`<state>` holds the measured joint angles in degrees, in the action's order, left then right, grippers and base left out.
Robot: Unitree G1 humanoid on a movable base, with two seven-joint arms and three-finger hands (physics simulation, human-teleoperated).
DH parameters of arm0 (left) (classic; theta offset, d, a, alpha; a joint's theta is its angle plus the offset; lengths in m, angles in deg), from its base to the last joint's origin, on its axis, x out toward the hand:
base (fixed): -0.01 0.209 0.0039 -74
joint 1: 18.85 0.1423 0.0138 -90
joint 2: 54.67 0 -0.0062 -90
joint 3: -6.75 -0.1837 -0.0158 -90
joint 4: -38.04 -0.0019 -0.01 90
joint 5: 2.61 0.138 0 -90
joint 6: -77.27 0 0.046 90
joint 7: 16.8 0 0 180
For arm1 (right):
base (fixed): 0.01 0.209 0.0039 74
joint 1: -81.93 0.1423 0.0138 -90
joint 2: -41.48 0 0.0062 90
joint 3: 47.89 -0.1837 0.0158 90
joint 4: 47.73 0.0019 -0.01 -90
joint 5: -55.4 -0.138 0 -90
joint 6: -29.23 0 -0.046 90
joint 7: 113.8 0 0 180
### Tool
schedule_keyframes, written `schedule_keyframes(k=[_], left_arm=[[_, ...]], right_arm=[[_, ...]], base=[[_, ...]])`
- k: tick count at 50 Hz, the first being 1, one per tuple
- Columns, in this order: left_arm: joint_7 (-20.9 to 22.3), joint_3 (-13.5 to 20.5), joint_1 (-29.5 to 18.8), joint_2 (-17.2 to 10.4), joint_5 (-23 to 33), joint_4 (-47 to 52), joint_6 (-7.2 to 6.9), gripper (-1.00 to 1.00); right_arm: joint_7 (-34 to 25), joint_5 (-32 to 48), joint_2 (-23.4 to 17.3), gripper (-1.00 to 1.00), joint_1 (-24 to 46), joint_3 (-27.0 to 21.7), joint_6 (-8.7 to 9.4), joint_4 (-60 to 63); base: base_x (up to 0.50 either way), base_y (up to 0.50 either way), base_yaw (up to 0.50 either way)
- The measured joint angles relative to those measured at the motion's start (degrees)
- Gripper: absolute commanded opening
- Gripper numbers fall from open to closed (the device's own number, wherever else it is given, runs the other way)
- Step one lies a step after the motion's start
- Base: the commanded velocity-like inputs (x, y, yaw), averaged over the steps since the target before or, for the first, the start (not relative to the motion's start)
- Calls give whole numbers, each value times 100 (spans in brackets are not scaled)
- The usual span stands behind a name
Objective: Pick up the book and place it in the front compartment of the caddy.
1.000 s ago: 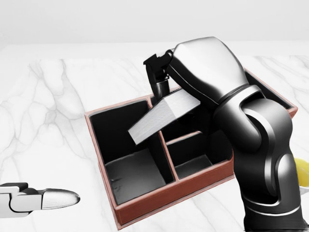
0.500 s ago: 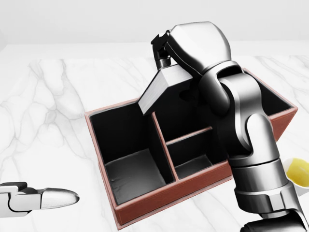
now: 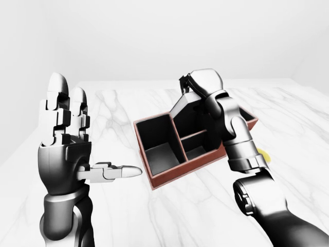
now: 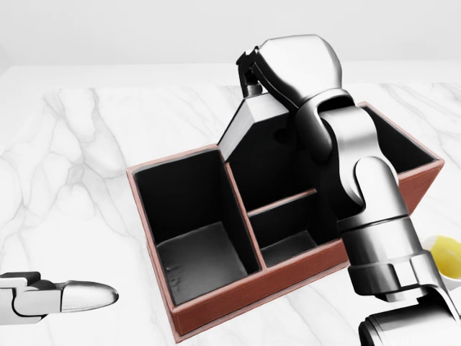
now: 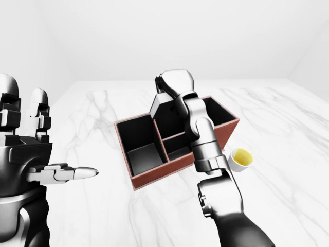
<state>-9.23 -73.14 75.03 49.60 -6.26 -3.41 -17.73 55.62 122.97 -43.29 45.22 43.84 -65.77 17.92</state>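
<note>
Hanging tilted over the caddy's middle divider, the dark-covered book with pale page edges (image 4: 256,137) sits w/ its top end pinched in the right hand (image 4: 248,76), fingers clamped on it, lower part still above the walls. Below is the red-brown wooden caddy with black interior (image 4: 238,303); I count four compartments (one long at view left, two smaller beside it, another at view right). Left hand (image 3: 64,154) hangs off to view left, fingers close together, holding nothing. One small white cup with yellow contents (image 5: 240,158) rests on the white marble counter (image 4: 86,144) just beside the caddy.

Risks, imo: book catches on the divider & tips into the wrong compartment; forearm could nudge the cup.
</note>
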Motion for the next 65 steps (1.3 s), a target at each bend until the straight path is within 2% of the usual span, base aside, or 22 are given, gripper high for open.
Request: schedule_keyframes(k=[26, 65], left_arm=[[-5, 2, -26, -5, -6, 17, 0, 100], [-17, 2, -43, -9, -24, 25, 0, 100]], right_arm=[[821, 250, -126, -100, 329, 77, 0, -1408], [1659, 311, -76, -100, 520, 253, 0, -2668]], base=[[0, 0, 0], [0, 0, 0]])
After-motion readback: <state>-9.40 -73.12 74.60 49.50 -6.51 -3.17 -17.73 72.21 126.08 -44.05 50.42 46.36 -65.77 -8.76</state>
